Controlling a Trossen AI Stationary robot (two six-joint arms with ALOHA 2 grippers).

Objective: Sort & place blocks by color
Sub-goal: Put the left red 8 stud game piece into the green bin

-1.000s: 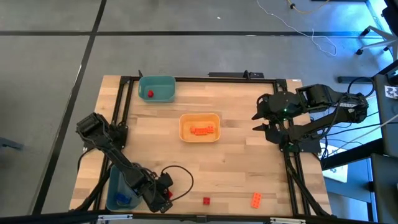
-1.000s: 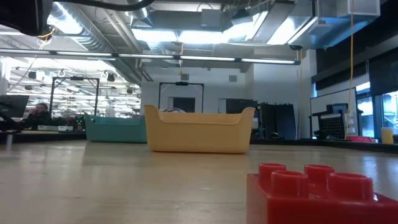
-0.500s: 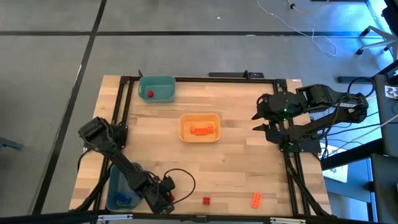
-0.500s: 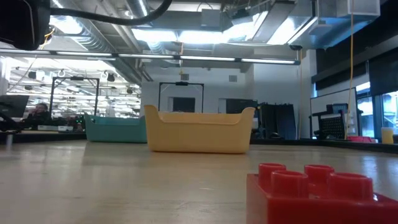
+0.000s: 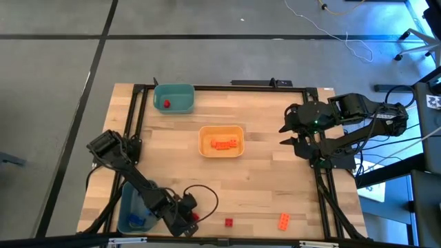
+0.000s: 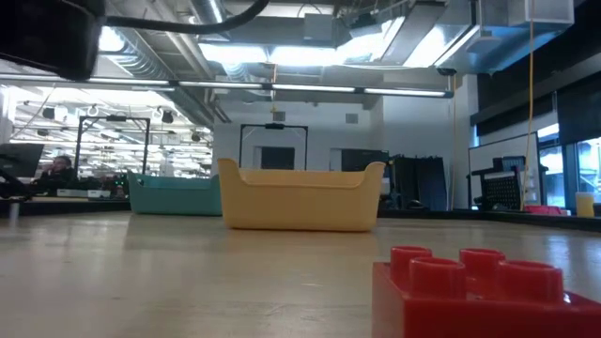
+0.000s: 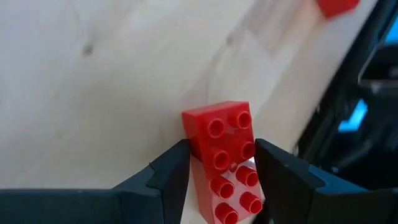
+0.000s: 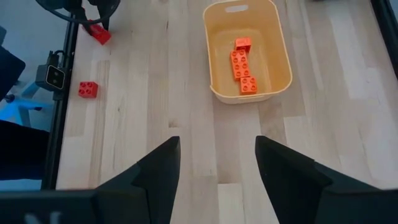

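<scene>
A red oblong brick [image 7: 224,155] is held tilted in my left gripper near the table's front edge, left of middle, also seen in the high view [image 5: 196,216]. My left gripper [image 7: 221,154] is closed on it and slants down, one finger beside each long side. My right gripper [image 8: 217,163] hangs open and empty, high over the table's right side [image 5: 288,135]. A small red brick [image 5: 228,222] and an orange brick [image 5: 283,220] lie along the front edge. The small red one fills the low view's foreground [image 6: 479,293]. My left gripper straddles the red oblong brick across its width, slanting down from above. Its fingertips [image 7: 177,155] stand right beside the brick's long sides [image 7: 194,149], at about mid-length. The brick is held between them, tilted.
A teal bin [image 5: 173,98] at the far left holds one red brick [image 5: 166,104]. A yellow-orange bin [image 5: 221,140] in the middle holds orange bricks [image 5: 225,144]. A blue bin [image 5: 131,207] at the near left holds blue bricks [image 5: 136,220]. Black frame rails [image 5: 324,200] edge the table.
My left gripper has carried the red oblong brick a little toward the table's right edge, tipping slightly. Its fingers keep the same gap. The other bricks and my right arm have kept still.
</scene>
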